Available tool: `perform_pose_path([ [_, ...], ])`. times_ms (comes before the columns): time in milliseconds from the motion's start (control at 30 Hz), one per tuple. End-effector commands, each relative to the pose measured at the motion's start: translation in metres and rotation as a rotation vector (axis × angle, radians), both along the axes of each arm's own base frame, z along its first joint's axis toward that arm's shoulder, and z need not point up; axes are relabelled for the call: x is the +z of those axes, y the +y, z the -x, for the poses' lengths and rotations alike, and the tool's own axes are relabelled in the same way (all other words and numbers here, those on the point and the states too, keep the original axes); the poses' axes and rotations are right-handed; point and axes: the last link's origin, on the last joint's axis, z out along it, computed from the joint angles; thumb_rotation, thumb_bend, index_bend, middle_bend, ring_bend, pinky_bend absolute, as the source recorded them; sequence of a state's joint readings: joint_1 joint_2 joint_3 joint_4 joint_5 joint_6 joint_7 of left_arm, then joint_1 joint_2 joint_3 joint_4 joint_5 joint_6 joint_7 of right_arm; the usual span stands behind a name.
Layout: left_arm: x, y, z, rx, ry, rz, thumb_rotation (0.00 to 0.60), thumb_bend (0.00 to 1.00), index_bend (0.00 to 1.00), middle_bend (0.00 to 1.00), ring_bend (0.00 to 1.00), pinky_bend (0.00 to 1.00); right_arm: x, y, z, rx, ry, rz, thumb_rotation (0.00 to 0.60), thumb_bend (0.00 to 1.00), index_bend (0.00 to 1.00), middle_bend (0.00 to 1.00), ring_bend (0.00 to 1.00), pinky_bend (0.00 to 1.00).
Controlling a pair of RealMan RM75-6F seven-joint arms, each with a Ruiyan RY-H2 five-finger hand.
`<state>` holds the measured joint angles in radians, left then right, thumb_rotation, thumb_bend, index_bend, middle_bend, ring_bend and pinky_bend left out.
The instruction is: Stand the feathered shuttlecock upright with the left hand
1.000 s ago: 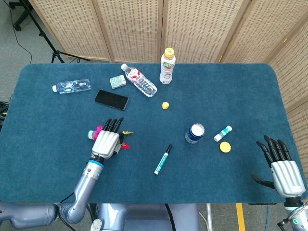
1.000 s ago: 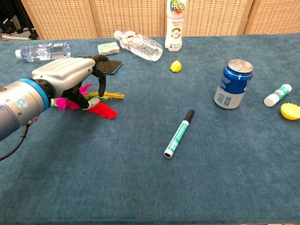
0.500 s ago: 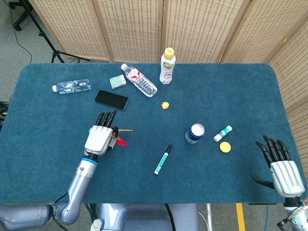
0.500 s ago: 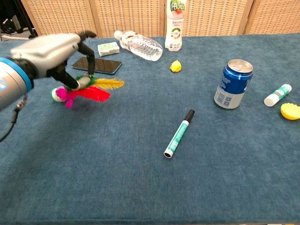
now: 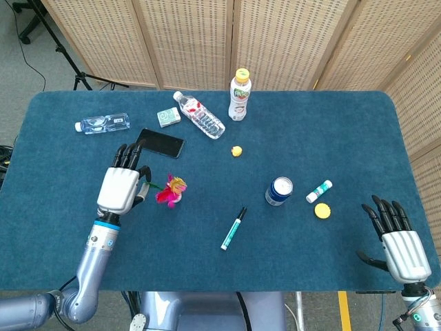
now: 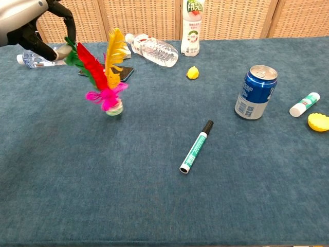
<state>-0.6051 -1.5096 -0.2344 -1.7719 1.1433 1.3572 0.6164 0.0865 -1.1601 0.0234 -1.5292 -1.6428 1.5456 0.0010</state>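
The feathered shuttlecock (image 6: 107, 77) is standing on its base on the blue counter (image 5: 289, 255), left of centre, its red, yellow and pink feathers fanning up and leaning a little to the left. In the chest view the left hand (image 5: 119, 188) is hovering at the upper left corner, and its fingers (image 6: 66, 24) are curling round the tip of the green and red feathers; whether they are actually pinching that tip or only touching it, I cannot tell. From the head view the same hand is sitting just left of the shuttlecock, palm down, fingers pointing to the far side.

Over at the near right corner, the right hand (image 5: 397, 236) is hovering by the counter's edge, fingers spread wide and holding nothing.

Just beyond the left hand a black phone (image 5: 159, 143) is lying flat. Further back, a small green box (image 5: 168, 116) and a clear water bottle (image 5: 198, 114) are lying on their sides, and another water bottle (image 5: 102, 123) is lying at the far left. A tall drink bottle (image 5: 239, 95) with a yellow cap is standing upright at the far middle. A small yellow object (image 6: 192, 72) is sitting nearer centre. A green marker (image 6: 196, 146) is lying diagonally in the middle, and a blue can (image 6: 255, 92) is standing to its right, with a glue stick (image 6: 304, 104) and a yellow cap-like piece (image 6: 318, 121) further right.
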Motion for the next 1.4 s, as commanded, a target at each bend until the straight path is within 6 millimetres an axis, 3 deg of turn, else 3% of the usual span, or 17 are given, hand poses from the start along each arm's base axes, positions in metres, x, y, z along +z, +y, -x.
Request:
perform_pose_path([
  [33,0.0,0.001,0.005,0.011,0.005,0.001,0.6,0.48,0.66,0.0,0.0,0.0,0.0,0.0,0.0,-0.001,-0.001,0.001,0.6,0.03,0.1,0.0,0.0,0.0],
  [1033,-0.007,-0.002,0.019,0.038,0.04,0.023,0.6,0.46,0.66,0.0,0.0,0.0,0.001,0.0,0.0,0.0,-0.003,0.007,0.6,0.03,0.1,0.0,0.0,0.0],
  [1100,-0.006,-0.001,0.02,0.044,0.036,0.02,0.6,0.43,0.61,0.0,0.0,0.0,0.001,0.0,0.0,-0.001,-0.004,0.007,0.6,0.03,0.1,0.0,0.0,0.0],
  [1200,0.0,-0.001,0.018,0.045,0.003,0.0,0.6,0.34,0.33,0.0,0.0,0.0,0.0,-0.001,0.0,0.001,-0.004,0.008,0.6,0.03,0.1,0.0,0.0,0.0],
  [1267,0.008,-0.001,0.015,0.032,-0.035,-0.022,0.6,0.3,0.23,0.0,0.0,0.0,0.0,-0.001,0.0,0.004,-0.005,0.008,0.6,0.03,0.1,0.0,0.0,0.0],
  [1400,0.027,-0.005,0.008,-0.004,-0.091,-0.074,0.6,0.26,0.18,0.0,0.0,0.0,-0.001,-0.001,0.0,0.009,-0.004,0.009,0.6,0.03,0.1,0.0,0.0,0.0],
])
